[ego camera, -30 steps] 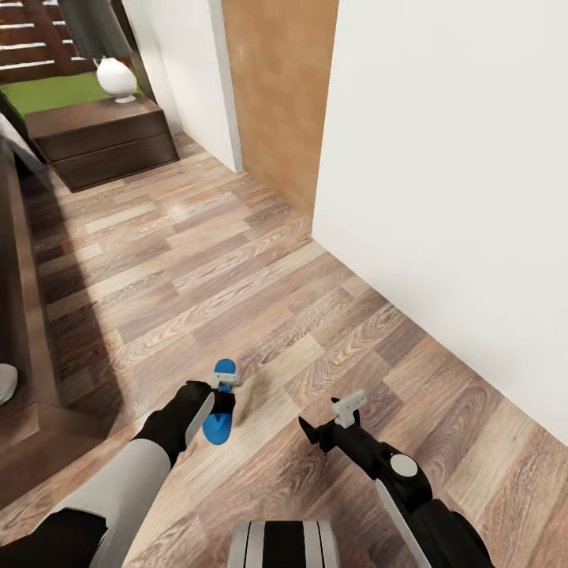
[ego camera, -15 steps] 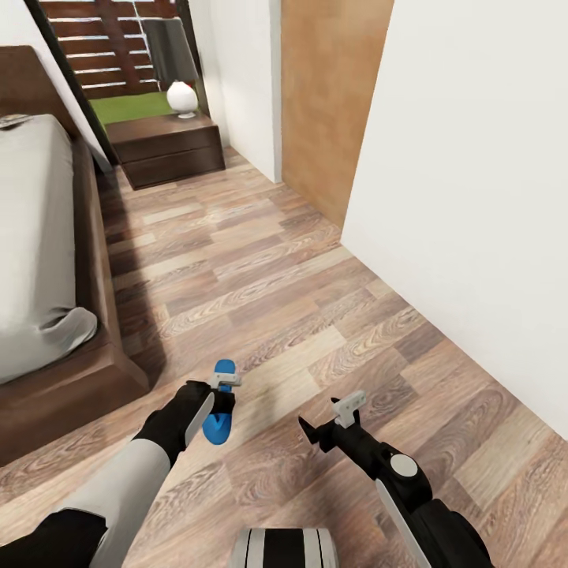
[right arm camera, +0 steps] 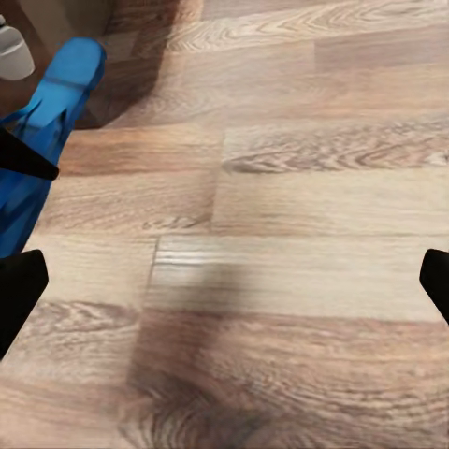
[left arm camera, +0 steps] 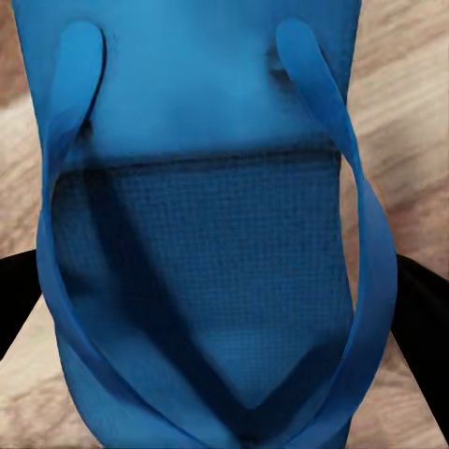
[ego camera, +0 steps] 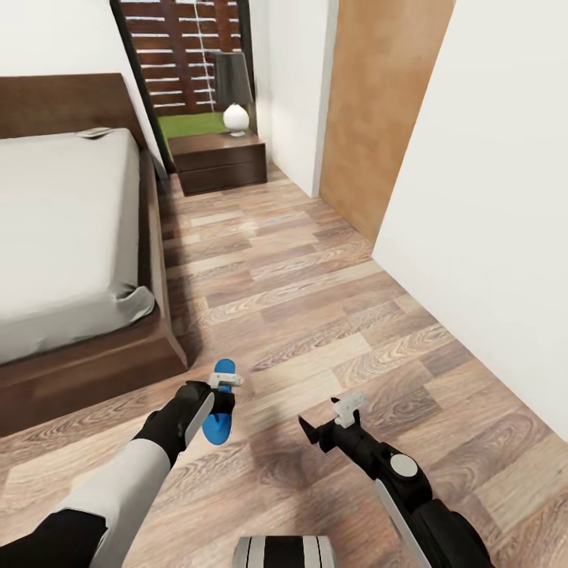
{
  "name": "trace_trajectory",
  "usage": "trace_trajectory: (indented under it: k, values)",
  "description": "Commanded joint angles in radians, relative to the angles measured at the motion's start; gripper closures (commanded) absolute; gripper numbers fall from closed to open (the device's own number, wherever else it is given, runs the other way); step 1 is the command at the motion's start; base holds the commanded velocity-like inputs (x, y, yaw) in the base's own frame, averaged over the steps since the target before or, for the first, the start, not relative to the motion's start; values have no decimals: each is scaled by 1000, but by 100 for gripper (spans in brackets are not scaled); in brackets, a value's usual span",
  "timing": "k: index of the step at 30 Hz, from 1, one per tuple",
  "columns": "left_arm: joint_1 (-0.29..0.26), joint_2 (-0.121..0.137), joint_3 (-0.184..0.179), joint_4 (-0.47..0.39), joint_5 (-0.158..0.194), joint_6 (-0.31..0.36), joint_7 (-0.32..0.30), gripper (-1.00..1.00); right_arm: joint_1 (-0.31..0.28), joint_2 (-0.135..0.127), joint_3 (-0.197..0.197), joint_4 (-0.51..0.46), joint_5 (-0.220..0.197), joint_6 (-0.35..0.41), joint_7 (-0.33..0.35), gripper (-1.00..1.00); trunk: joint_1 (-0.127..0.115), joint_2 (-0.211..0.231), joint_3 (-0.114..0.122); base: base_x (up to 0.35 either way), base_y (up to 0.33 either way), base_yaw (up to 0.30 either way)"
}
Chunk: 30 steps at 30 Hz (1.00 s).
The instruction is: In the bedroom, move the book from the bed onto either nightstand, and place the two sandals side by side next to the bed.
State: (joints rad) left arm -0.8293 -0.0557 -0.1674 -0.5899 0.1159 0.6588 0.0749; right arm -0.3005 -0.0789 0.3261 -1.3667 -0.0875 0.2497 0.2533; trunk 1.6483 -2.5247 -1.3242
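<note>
My left gripper (ego camera: 227,392) is shut on a bright blue sandal (ego camera: 214,426) and holds it well above the wood floor, off the bed's foot corner. In the left wrist view the sandal (left arm camera: 215,262) sits sole and straps between the dark fingers (left arm camera: 421,304). My right gripper (ego camera: 327,416) hangs open and empty to the sandal's right, over bare floor (right arm camera: 281,234), with the sandal (right arm camera: 51,122) at the edge of its view. The bed (ego camera: 71,229) lies at left. A small flat thing (ego camera: 95,132) lies by the headboard, too small to identify. The nightstand (ego camera: 221,162) stands beyond the bed. The other sandal is out of view.
A white lamp (ego camera: 236,118) stands on the nightstand in front of a black-framed window. A white wall (ego camera: 489,197) and a tan panel (ego camera: 386,118) bound the right side. An aisle of plank floor (ego camera: 300,292) runs between the bed and the wall.
The whole view has swung, bringing the bed and headboard into view and shifting the nightstand toward the middle. Both arms keep their pose, and the left gripper still holds the sandal.
</note>
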Motion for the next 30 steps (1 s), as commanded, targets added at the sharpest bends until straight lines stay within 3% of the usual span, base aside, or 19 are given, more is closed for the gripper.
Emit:
trace_trajectory:
  k: [1,10,24,30]
  values:
    - [-1,0,-4,-1,10,4,8,100,0,-1,1,-2,-9,6,0,-100,-1,0,3,0,0,282]
    - [-1,0,-4,-1,11,4,8,100,0,-1,1,-2,-9,6,0,-100,-5,2,38,-5,0,282]
    - [-1,0,-4,-1,10,4,8,100,0,-1,1,0,-9,6,0,-100,-11,5,92,-304,0,282]
    - [-1,0,-4,-1,12,4,8,100,0,-1,1,1,-9,6,-2,-100,-14,7,115,-79,0,282]
